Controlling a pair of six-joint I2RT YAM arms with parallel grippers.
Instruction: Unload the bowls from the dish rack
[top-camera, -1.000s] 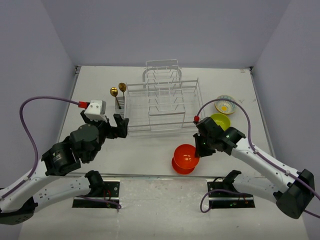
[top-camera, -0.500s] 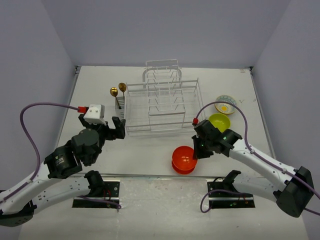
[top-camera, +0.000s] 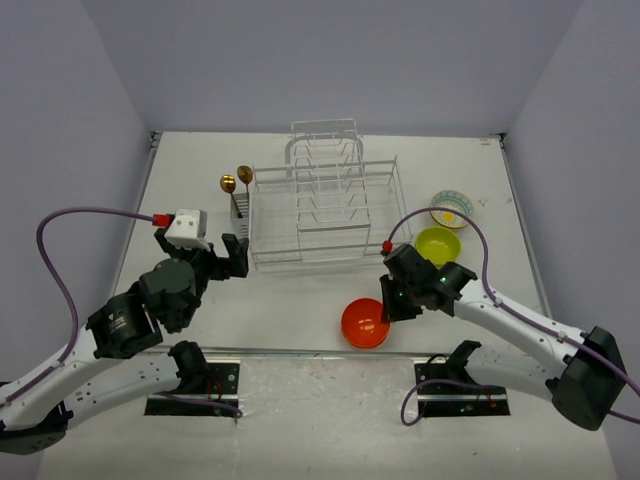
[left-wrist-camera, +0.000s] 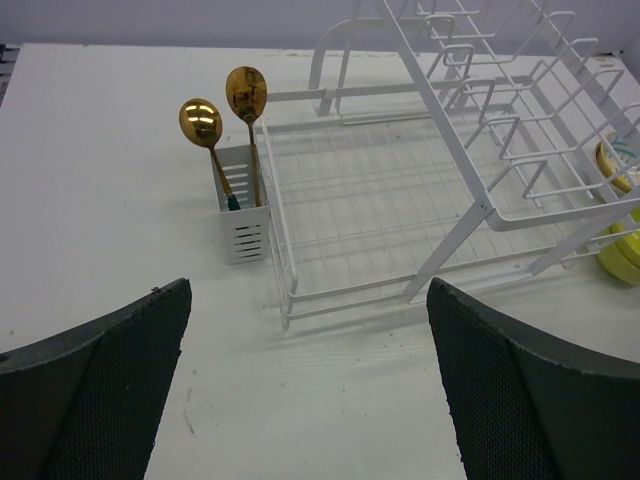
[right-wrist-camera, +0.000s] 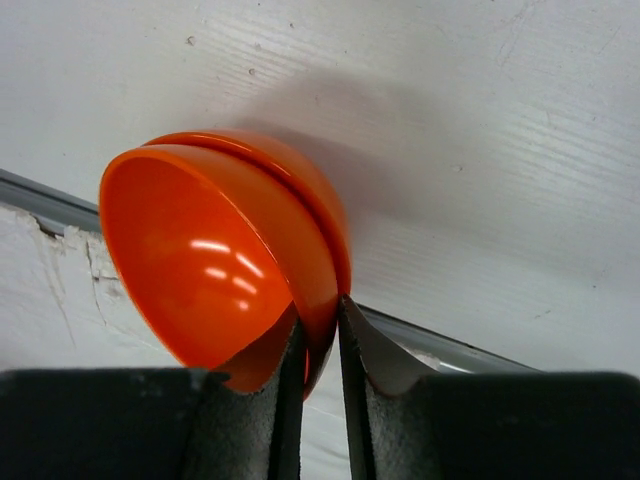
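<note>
The white wire dish rack (top-camera: 322, 205) stands at the table's middle back and holds no bowls; it also shows in the left wrist view (left-wrist-camera: 420, 190). My right gripper (top-camera: 392, 303) is opening on the rim of an orange-red bowl (top-camera: 364, 322), which sits nested in a second orange-red bowl (right-wrist-camera: 300, 185) near the table's front edge; the right wrist view (right-wrist-camera: 318, 340) shows the rim still between the pads. A lime-green bowl (top-camera: 439, 243) and a pale patterned bowl (top-camera: 452, 206) sit right of the rack. My left gripper (top-camera: 232, 255) is open and empty, left of the rack's front corner.
Two gold spoons (left-wrist-camera: 225, 105) stand in a small white holder (left-wrist-camera: 240, 215) on the rack's left side. The table's metal front edge (right-wrist-camera: 450, 345) runs just beside the orange-red bowls. Grey walls close in the table on three sides.
My right gripper has lowered the orange-red bowl and moved it slightly left into the other orange-red bowl. My left gripper has pulled back a little from the rack.
</note>
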